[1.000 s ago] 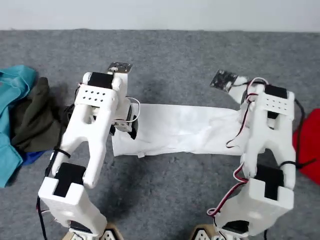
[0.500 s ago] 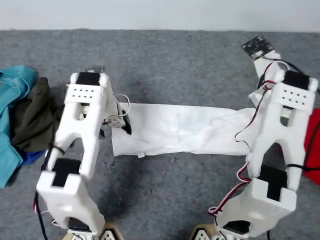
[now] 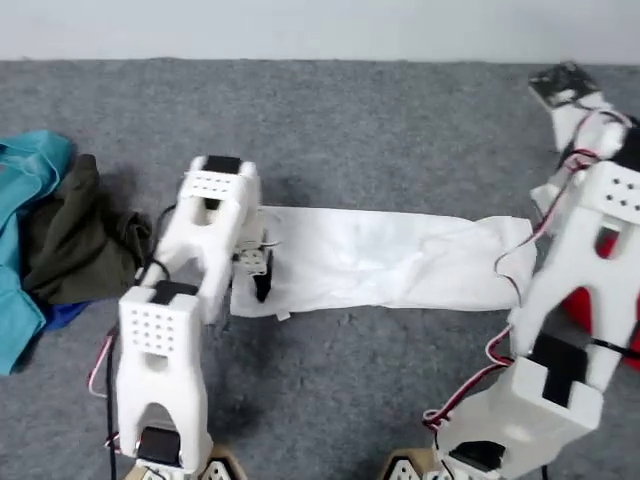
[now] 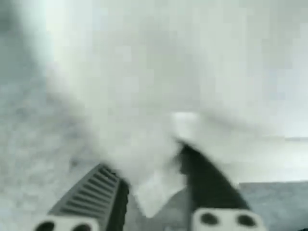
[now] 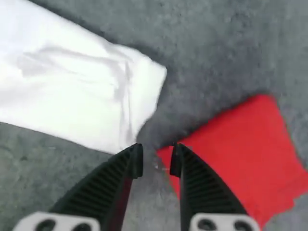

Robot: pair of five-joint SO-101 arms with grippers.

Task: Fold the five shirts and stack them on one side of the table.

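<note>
— What's the step, from where you stand?

— Looks like the cross-fold on the white shirt (image 3: pixel 380 260). It lies as a long band across the middle of the table (image 3: pixel 400 120), already narrowed lengthwise.

— Nearest thing first?

— The red shirt (image 5: pixel 231 144), a flat square by the table's right edge. I'd guess that's the start of the stack. Across the table from it is the left gripper (image 4: pixel 151 166), down at the band's left end, jaws spread with a corner of white cloth sitting between them. Its wrist view is too blurred to say it's nipped.

— And the other one?

— The right gripper (image 5: pixel 156 156) hangs above the gap between the band's right end and the red square. Its jaws are nearly together, a thin slit between them, and they carry nothing.

— Farther back?

— At the left edge there's a loose heap, a teal shirt (image 3: pixel 25 170) over a dark olive shirt (image 3: pixel 70 240), both unfolded.

— Next move?

— My read is that the left jaws must bite through every layer of that corner, then lift and carry it over toward the right end. If they catch only the top layer, the band will peel open.
</note>
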